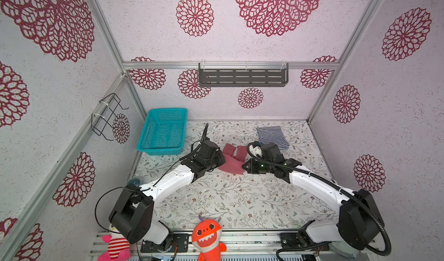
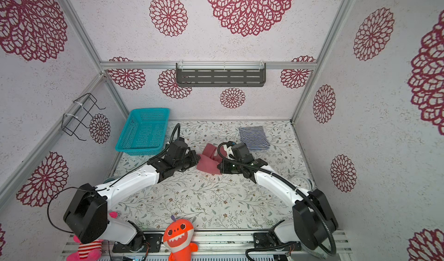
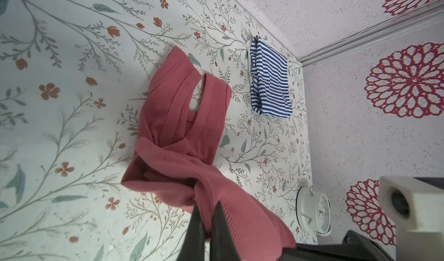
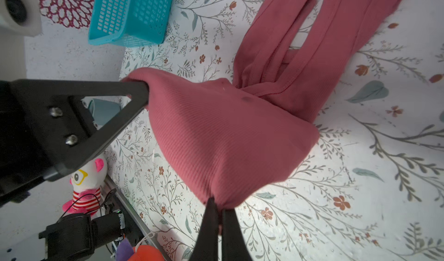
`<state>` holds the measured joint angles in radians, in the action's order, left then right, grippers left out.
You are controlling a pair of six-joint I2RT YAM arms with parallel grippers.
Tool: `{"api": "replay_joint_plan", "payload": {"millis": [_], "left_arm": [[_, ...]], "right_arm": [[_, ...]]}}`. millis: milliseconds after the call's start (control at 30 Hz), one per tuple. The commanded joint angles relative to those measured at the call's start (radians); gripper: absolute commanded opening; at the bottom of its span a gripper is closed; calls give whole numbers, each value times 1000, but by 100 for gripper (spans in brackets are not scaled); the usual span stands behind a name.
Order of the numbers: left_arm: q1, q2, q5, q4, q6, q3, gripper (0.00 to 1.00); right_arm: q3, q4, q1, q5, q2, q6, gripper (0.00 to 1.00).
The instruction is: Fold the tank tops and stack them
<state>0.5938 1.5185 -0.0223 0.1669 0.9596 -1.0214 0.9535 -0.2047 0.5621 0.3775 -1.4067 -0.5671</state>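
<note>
You get no readable text, label, brand or sign in any view. The only candidate is the dial of the white clock lying on the table near the wall. Its face shows dark marks in the left wrist view, but they are too small and blurred to read as numerals. In a top view the same clock is just as illegible.
</note>
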Motion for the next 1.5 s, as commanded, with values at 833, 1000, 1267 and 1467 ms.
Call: {"api": "replay_joint_plan", "payload": {"millis": [833,1000,1267,1467], "left_arm": [[-179,810,-156,6,-225,-819,22],[-195,761,-96,48,-300,-837,56],[-145,623,-52,93,-302,-592,55],[-124,715,-47,129,-274,-594,58]], "right_arm": [[561,-108,-303,148,-627,350,6],[674,-138,-332,43,-664,432,48],[437,26,-224,58,-519,317,45],[392,151,-165,40,-581,239,31]]}}
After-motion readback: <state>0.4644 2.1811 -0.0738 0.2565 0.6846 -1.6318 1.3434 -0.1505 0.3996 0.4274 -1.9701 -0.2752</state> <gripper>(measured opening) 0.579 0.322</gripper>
